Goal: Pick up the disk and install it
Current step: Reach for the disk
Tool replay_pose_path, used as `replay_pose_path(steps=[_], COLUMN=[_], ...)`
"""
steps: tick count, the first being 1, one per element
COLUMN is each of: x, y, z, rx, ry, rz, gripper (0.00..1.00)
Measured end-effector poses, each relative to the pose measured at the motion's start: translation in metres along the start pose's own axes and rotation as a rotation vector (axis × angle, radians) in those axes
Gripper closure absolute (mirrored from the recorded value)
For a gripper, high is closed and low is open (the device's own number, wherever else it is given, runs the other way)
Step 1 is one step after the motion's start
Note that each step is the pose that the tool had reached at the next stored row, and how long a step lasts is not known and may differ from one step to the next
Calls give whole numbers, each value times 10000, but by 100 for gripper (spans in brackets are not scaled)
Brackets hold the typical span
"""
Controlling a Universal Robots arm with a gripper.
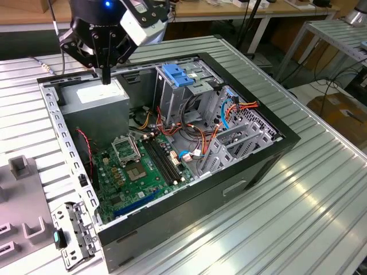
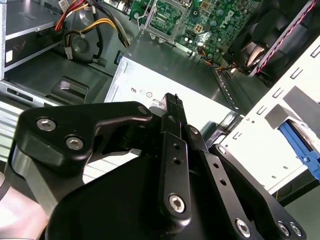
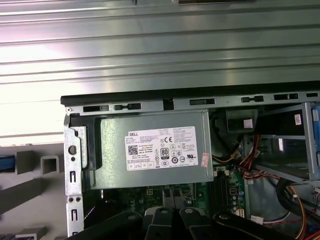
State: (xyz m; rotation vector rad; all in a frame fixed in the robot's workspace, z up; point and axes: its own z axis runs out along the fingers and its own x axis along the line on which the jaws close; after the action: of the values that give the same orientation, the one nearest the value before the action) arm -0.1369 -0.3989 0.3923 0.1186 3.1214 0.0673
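In the exterior view the gripper [image 1: 106, 79] is seen at about eleven o'clock of the open computer case [image 1: 252, 163], hanging over the grey power supply [image 1: 94, 100]. Its fingers [image 2: 176, 112] are pressed together and nothing is held between them. The white sticker [image 3: 160, 148] of the power supply is shown in the first wrist view. The metal cage with the blue handle [image 1: 178, 74] stands at about one o'clock of the motherboard [image 1: 143, 166]. Where the disk lies cannot be told – a small blue edge [image 3: 4, 163] is seen beside the grey fixture blocks [image 3: 47, 165], and it cannot be said whether it belongs to the disk.
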Motion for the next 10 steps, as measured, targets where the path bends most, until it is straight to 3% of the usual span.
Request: replay_pose_path(steps=[10], x=[35], y=[-3], z=[2], rx=[3], ry=[34], rz=[2], gripper=[89])
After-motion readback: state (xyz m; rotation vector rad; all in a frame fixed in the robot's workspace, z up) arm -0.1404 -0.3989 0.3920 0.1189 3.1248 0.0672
